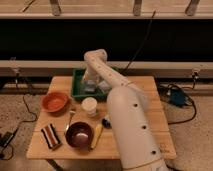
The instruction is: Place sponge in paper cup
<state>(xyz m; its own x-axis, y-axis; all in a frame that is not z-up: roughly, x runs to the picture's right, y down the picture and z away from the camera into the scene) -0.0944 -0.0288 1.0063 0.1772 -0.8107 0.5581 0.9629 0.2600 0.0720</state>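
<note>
The paper cup (89, 106) is short and cream-white and stands upright on the wooden table just in front of the green tray (77, 85). A grey-blue block, the sponge (90, 89), lies inside the tray. My gripper (90, 81) reaches down into the tray right over the sponge, behind the cup. The wrist hides where the gripper meets the sponge. A paler grey cloth (105, 87) lies in the tray to the right of the gripper.
An orange bowl (54, 101) sits at the left. A dark red bowl (79, 134), a brown-and-white striped block (50, 136), a yellow item (97, 135) and a utensil (70, 120) lie at the front. My arm covers the table just right of its middle.
</note>
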